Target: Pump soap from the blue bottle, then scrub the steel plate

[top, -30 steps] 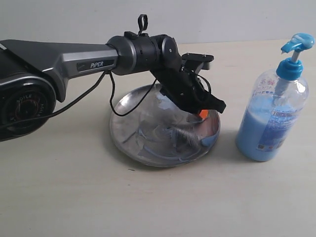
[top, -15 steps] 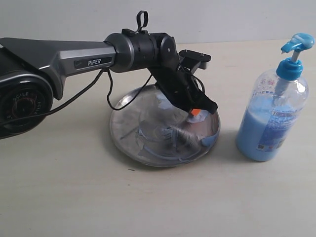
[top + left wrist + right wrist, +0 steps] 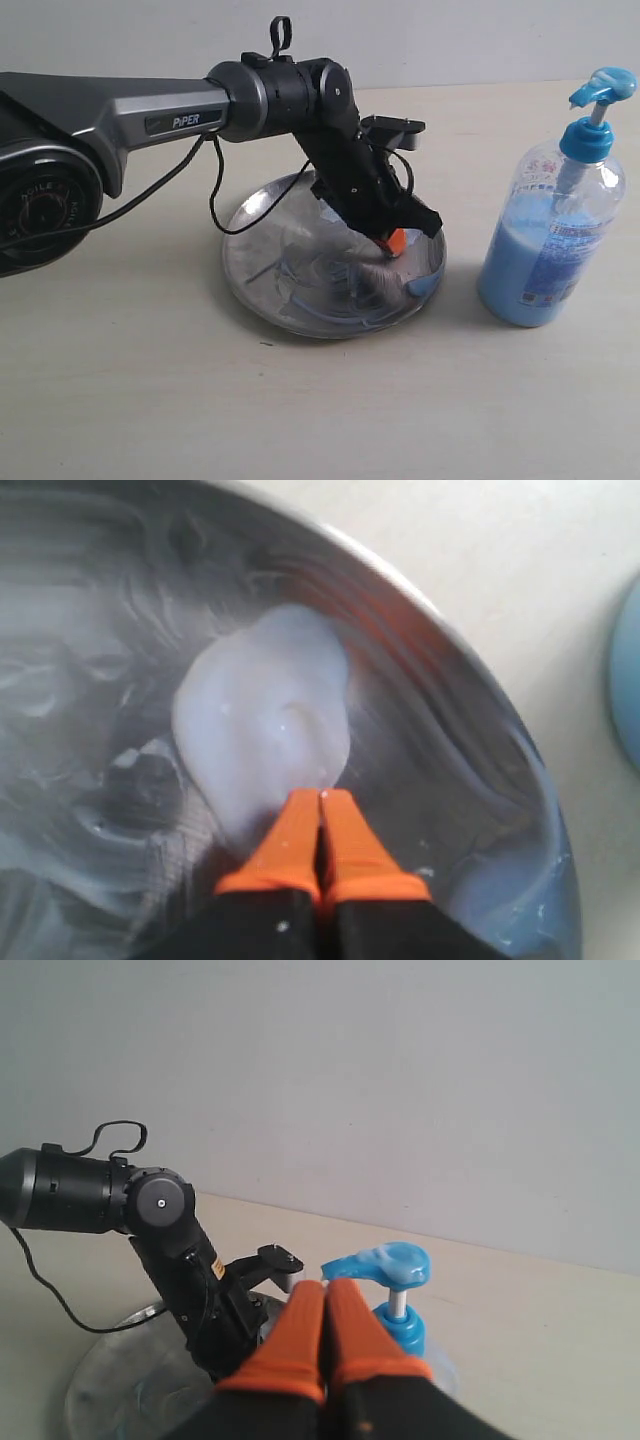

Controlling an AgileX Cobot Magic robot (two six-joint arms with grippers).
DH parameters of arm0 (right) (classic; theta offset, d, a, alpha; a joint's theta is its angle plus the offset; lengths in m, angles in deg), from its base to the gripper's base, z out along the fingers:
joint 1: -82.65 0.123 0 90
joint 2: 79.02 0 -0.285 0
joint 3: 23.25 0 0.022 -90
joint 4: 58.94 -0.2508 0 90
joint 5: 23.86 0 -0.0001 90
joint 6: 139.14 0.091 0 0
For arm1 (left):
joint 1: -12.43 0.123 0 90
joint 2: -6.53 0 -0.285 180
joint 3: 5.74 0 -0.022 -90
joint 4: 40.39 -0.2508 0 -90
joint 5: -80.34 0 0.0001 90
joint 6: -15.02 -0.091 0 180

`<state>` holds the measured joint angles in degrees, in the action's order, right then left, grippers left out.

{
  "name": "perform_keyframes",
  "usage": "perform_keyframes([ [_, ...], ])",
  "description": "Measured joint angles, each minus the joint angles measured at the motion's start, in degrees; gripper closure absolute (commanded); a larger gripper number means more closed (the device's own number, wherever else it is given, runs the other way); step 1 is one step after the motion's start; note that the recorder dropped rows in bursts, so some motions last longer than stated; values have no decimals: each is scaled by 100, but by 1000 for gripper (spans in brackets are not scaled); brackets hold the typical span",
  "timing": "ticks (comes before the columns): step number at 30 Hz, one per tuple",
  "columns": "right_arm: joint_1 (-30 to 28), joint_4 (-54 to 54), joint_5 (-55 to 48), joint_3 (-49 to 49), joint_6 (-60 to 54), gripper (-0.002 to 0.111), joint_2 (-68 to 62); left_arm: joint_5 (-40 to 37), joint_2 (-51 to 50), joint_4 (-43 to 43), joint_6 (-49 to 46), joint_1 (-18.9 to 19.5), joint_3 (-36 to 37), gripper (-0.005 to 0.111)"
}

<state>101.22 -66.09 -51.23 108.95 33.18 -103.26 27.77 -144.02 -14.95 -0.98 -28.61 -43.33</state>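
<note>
The steel plate (image 3: 262,243) lies mid-table, streaked with bluish smears, and a blue blob of soap (image 3: 421,285) sits at its right rim. My left gripper (image 3: 393,243) is shut, with its orange tips down inside the plate's right half. In the left wrist view the left gripper (image 3: 320,798) touches the edge of a pale soap blob (image 3: 265,715) on the plate (image 3: 470,730). The blue bottle (image 3: 548,240) stands upright to the right of the plate, pump head (image 3: 603,88) raised. My right gripper (image 3: 326,1288) is shut and empty, hovering well away from the pump head (image 3: 385,1262).
The left arm (image 3: 150,110) stretches from the left edge over the plate, its black cable (image 3: 215,200) hanging to the plate's left rim. A pale wall (image 3: 450,40) stands behind the beige table (image 3: 150,400). The right gripper is outside the exterior view.
My left gripper has shifted a little leftward and lower across the plate's right half, staying shut, and the arm's wrist has turned slightly. The bottle has not moved.
</note>
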Motion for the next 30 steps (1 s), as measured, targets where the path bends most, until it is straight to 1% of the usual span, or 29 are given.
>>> perform_keyframes([
  [7, 0, 0, 0, 0, 0, 108, 0, 332, -34, 474, 0, 0, 20, 107],
  [16, 0, 0, 0, 0, 0, 108, 0, 1140, -106, 597, 0, -10, 25, 107],
  [19, 0, 0, 0, 0, 0, 108, 0, 1282, -106, 512, 0, -10, 36, 107],
  [22, 0, -11, 0, 0, 0, 108, 0, 1358, -106, 245, 0, -10, 36, 107],
  [25, 0, -22, 0, 0, 0, 108, 0, 1356, -106, -8, 0, -10, 36, 107],
  [30, 0, -22, 0, 0, 0, 108, 0, 1229, -93, -176, 0, -10, 36, 107],
])
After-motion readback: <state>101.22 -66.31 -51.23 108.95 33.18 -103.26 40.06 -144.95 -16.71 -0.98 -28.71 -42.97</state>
